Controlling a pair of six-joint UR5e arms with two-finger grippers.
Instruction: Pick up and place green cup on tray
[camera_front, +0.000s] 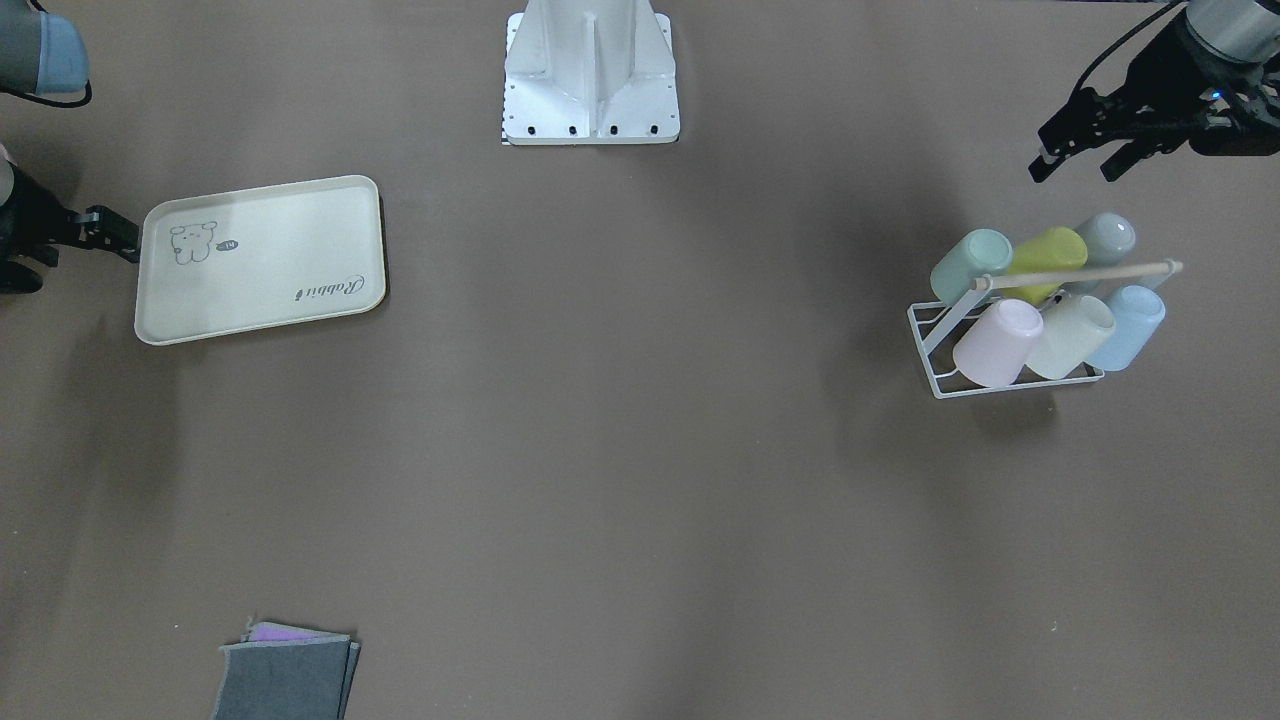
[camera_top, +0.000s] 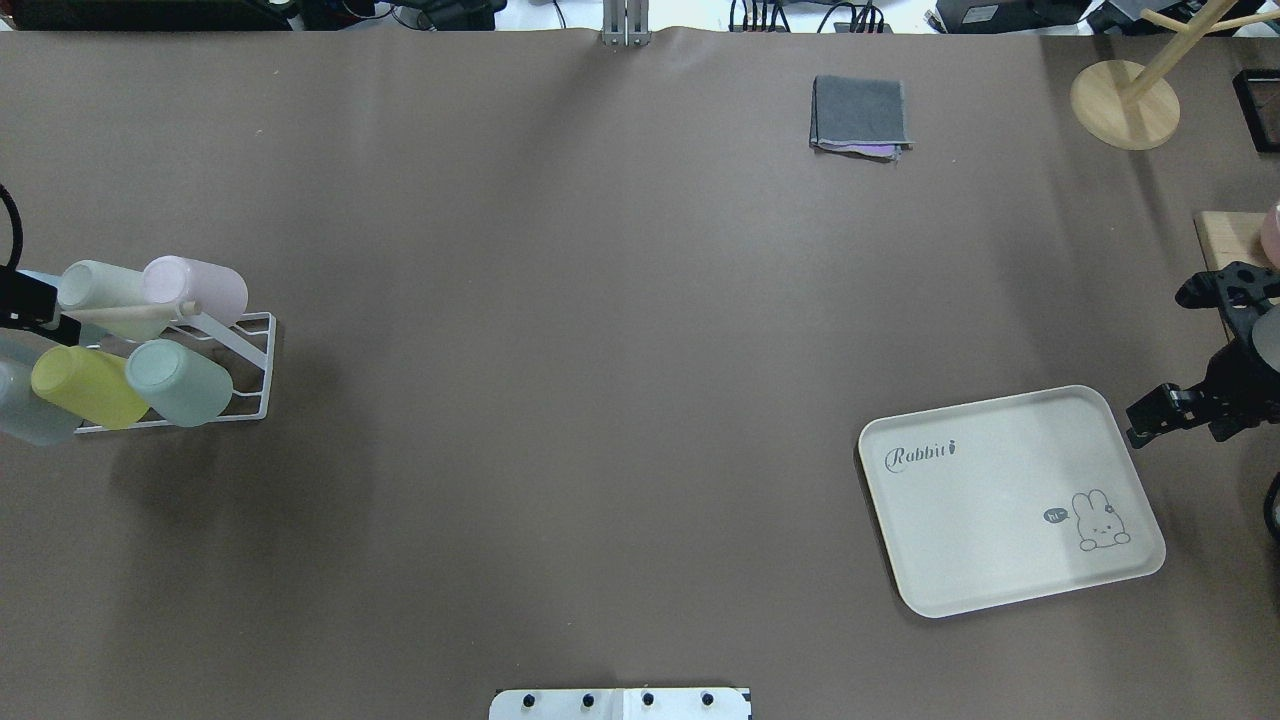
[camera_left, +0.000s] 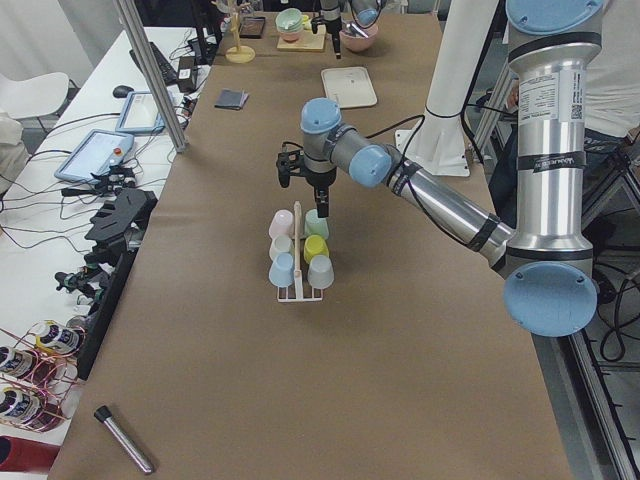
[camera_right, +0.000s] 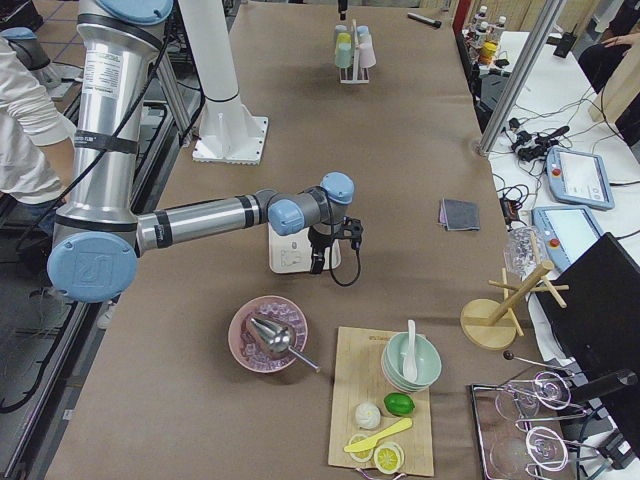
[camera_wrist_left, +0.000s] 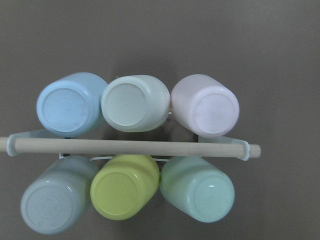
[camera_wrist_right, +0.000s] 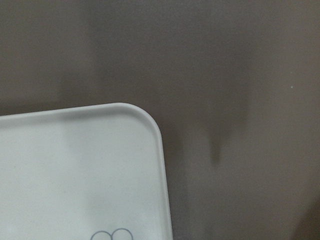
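Starting at the left gripper: hanging above the white wire rack with jaws spread wide, gripping nothing, touching nothing. Looking straight down in its wrist view at six cup bottoms, three on each side of the wooden handle bar. Spotting the green cup at the end of the row nearer the robot, tilted on the rack, snug beside the yellow-green cup, with the grey-green cup at the far end. Across the bar, a blue cup, cream cup and pink cup. Worth noting the green one sits on the end facing the middle of the table.

Over to the right gripper: moving just off the tray at its bunny end. Jaws wide open, just starting to close.

Reads "Rabbit" in script on the tray, plus a small rabbit drawing with a "hi" bubble. Lying a bit skewed to the table edges, well apart from the rack, with a wide stretch of brown table in between. Also a folded grey cloth near the far edge, purple layer peeking out
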